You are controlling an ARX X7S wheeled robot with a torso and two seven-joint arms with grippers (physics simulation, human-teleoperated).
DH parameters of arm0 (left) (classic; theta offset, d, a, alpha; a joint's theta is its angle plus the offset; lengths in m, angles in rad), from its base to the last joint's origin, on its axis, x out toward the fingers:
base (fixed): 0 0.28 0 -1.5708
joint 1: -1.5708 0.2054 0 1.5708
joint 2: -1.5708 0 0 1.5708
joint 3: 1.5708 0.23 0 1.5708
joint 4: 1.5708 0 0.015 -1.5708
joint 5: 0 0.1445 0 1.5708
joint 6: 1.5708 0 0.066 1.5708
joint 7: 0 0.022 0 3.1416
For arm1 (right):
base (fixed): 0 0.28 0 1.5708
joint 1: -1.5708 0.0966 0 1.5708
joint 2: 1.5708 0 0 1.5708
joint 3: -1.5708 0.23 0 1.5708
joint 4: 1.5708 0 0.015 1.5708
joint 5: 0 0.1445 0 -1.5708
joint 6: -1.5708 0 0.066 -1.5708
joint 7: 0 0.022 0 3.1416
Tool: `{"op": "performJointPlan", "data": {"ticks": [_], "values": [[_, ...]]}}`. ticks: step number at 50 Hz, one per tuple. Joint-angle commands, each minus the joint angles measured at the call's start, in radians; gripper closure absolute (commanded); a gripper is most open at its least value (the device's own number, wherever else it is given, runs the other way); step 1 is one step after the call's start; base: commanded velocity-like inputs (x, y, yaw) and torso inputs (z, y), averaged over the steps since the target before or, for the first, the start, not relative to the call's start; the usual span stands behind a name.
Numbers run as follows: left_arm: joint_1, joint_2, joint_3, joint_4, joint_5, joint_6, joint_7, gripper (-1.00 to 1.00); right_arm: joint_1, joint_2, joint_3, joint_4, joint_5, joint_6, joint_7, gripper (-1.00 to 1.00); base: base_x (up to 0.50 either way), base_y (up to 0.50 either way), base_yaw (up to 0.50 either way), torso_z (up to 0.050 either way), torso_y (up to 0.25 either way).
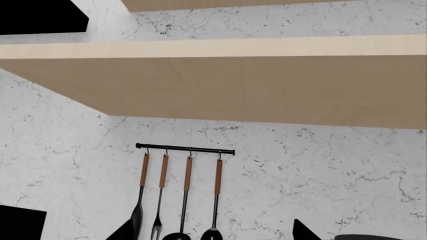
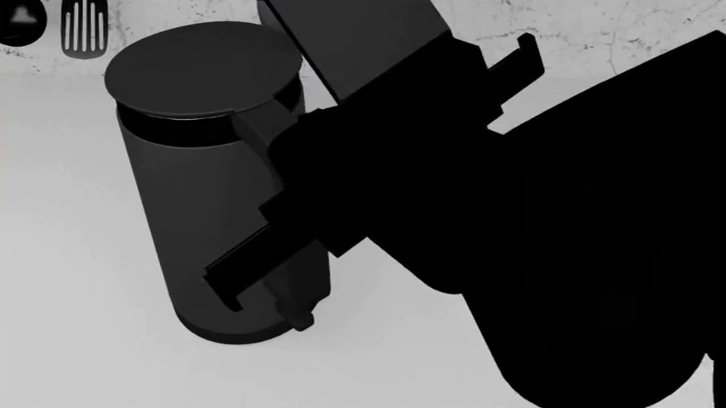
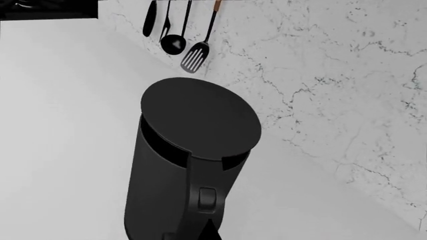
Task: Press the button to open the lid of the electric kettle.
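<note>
The electric kettle (image 2: 193, 221) stands upright on the white counter, with its handle facing my right arm. It also shows in the right wrist view (image 3: 163, 190). The lid (image 3: 200, 117) lies flat on the body, above the black band. It shows in the head view too (image 2: 204, 68). The button (image 3: 207, 197) sits on the handle's top end. My right gripper (image 3: 210, 231) shows as one closed point just short of the button. In the head view my black arm hides the button. My left gripper (image 1: 213, 236) is open and empty, raised toward the wall.
A marble wall (image 3: 333, 75) runs behind the kettle. A rail of hanging utensils (image 1: 185, 148) is on the wall, below wooden shelves (image 1: 233, 85). The white counter (image 2: 68, 340) spreads around the kettle. A small nub (image 2: 297, 319) sits at the handle's foot.
</note>
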Motion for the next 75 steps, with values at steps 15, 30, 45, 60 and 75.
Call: {"op": "performJointPlan", "data": {"ticks": [15, 30, 45, 60, 75], "values": [[0.0, -0.013, 0.004, 0.004, -0.013, 0.001, -0.011, -1.0, 0.086, -0.051, -0.094, 0.164, -0.198, 0.036, -0.207, 1.0, 0.0, 0.0, 0.0, 0.0, 0.0], [0.004, -0.023, -0.021, 0.023, -0.042, -0.007, -0.02, -1.0, 0.096, -0.076, -0.148, 0.188, -0.291, 0.003, -0.319, 1.0, 0.0, 0.0, 0.0, 0.0, 0.0], [-0.016, -0.039, -0.042, 0.046, -0.078, -0.044, -0.038, -1.0, 0.082, -0.071, -0.189, 0.195, -0.351, -0.03, -0.378, 1.0, 0.0, 0.0, 0.0, 0.0, 0.0], [-0.012, -0.046, -0.051, 0.05, -0.089, -0.041, -0.045, -1.0, 0.051, -0.07, -0.223, 0.193, -0.392, -0.066, -0.429, 1.0, 0.0, 0.0, 0.0, 0.0, 0.0], [-0.013, -0.052, -0.049, 0.053, -0.096, -0.042, -0.051, -1.0, 0.053, -0.081, -0.271, 0.225, -0.425, -0.076, -0.46, 1.0, 0.0, 0.0, 0.0, 0.0, -0.002]]}}
